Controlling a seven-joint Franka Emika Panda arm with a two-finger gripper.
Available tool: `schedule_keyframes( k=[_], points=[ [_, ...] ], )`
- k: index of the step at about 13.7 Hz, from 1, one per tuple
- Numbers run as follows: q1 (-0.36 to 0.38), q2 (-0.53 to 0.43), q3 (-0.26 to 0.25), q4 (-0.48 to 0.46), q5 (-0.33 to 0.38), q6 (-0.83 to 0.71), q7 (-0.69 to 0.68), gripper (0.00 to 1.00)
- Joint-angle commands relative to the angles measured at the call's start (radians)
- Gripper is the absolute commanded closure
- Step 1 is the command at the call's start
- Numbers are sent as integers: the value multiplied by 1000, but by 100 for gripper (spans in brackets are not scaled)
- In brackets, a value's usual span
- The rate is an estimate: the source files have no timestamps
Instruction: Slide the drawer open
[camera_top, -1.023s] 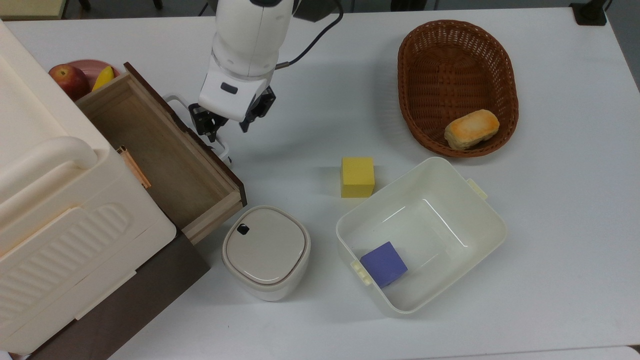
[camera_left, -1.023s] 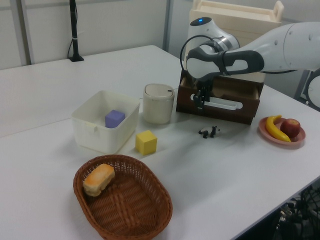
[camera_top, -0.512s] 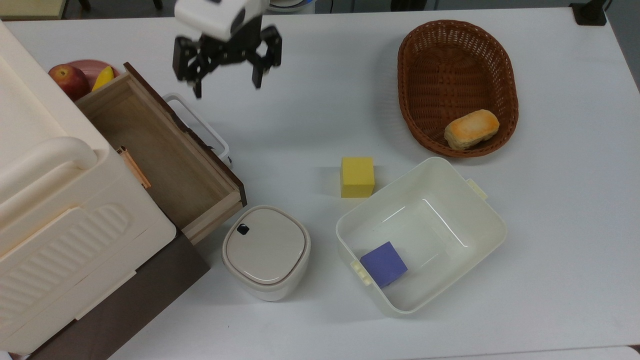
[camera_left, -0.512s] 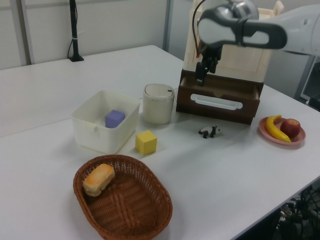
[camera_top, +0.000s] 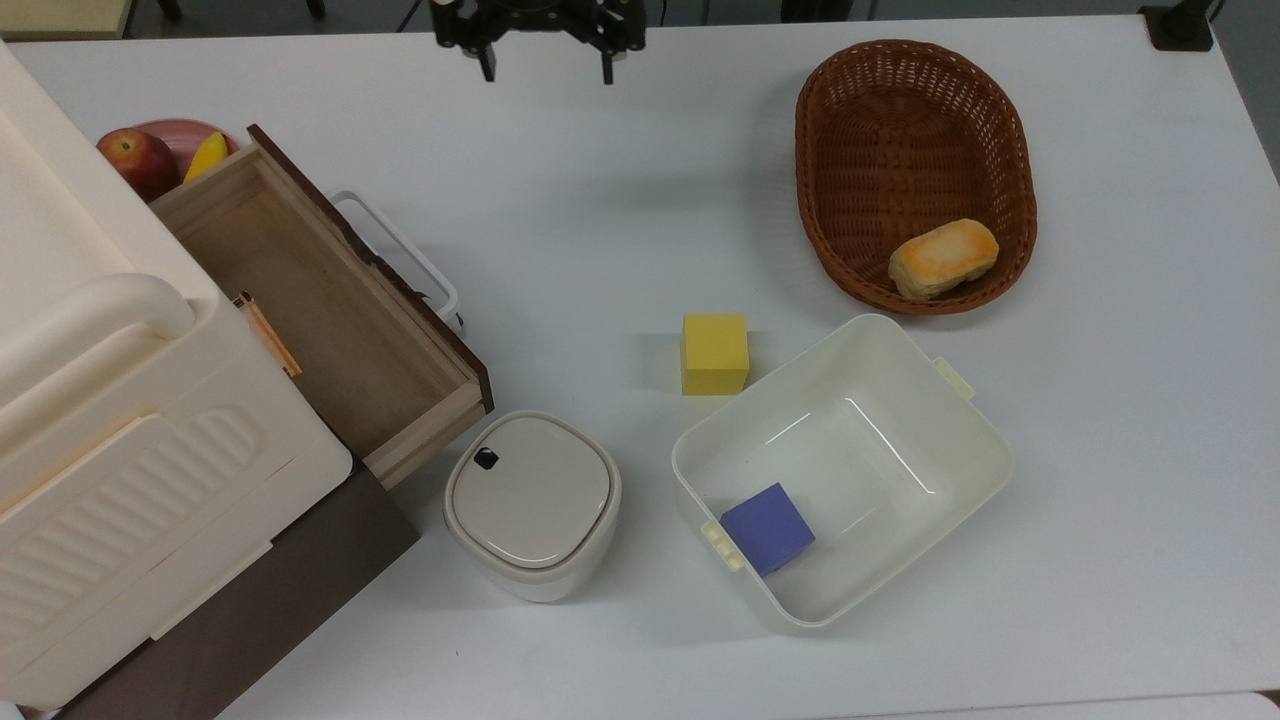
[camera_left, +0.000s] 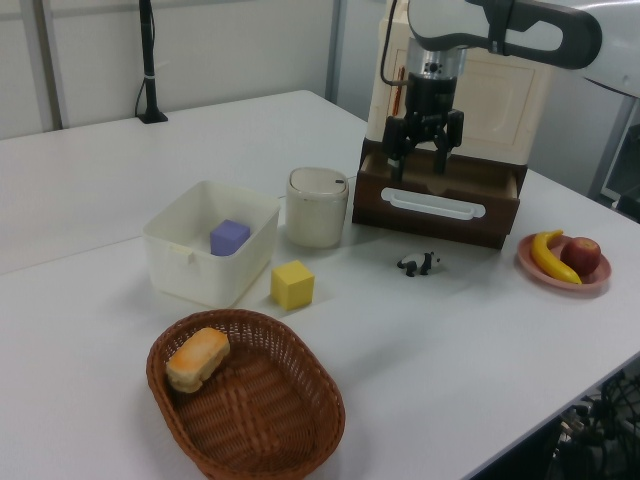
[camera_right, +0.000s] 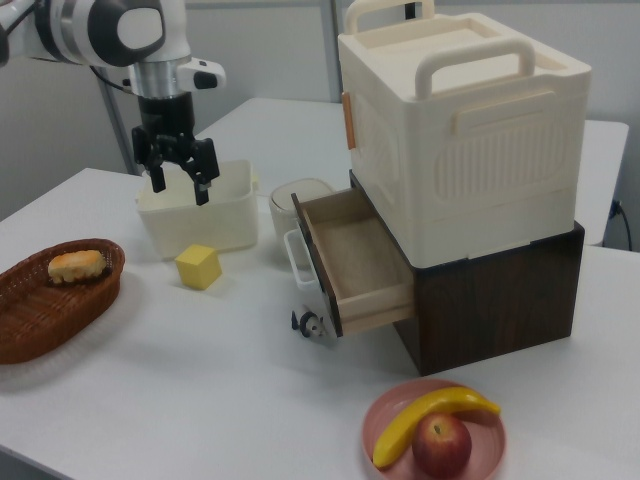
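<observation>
While the drawer stays open, the end effector has risen, fingers spread.

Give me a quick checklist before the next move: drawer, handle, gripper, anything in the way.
1. Drawer pulled out of the cabinet: ok.
2. Drawer interior free of objects: ok, bare wood shows in the top view.
3. Handle released: ok, nothing touches it.
4. Gripper open and holding nothing: ok.
5. Gripper clear of the drawer: ok, raised above the table.
6. Small toy on the table by the drawer front: not ok, keep off it on any low pass.
</observation>
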Motion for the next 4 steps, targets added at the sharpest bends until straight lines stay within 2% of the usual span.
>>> schedule_keyframes(
  k=[1, 4],
  points=[
    [44, -7, -18, -3, 2, -3, 87, 0],
    [44, -2, -18, -3, -16, 46, 86, 0]
  ],
)
